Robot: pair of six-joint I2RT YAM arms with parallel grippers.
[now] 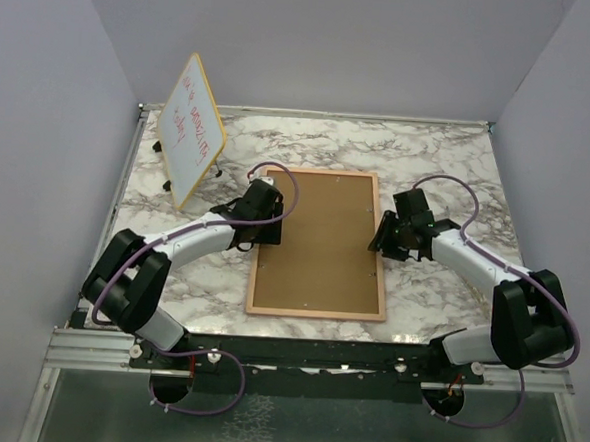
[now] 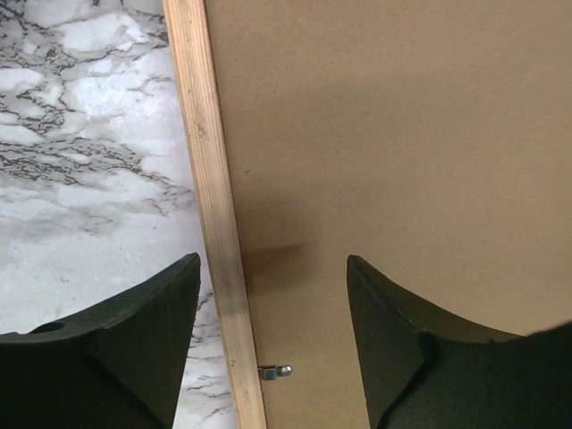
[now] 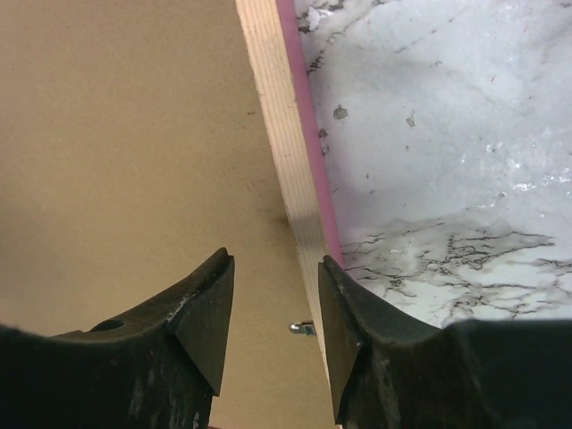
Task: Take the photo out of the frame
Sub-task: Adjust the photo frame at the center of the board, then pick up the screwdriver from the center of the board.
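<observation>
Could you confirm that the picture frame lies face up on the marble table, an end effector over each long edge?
No: the picture frame lies face down, brown fibreboard back upward, as the top external view shows. The rest holds: marble table, left end effector and right end effector over the long edges.

Setting: a robot test cell in a laboratory.
Enclosure: plain pale panels (image 1: pixel 336 43) closed off the back and both sides of the work area.
Work surface: a single marble-patterned tabletop (image 1: pixel 448 170) reached from side panel to side panel.
Mounting: a slotted aluminium rail (image 1: pixel 87 349) ran along the near edge, beside the arm bases.
Equipment: the left arm (image 1: pixel 189 237) and the right arm (image 1: pixel 473 257) carried exposed purple cables (image 1: pixel 283 175).
Props: a frame (image 1: pixel 319 243) lay back-up at centre; a yellow-edged whiteboard (image 1: pixel 192 130) with red writing stood propped at the far left.
</observation>
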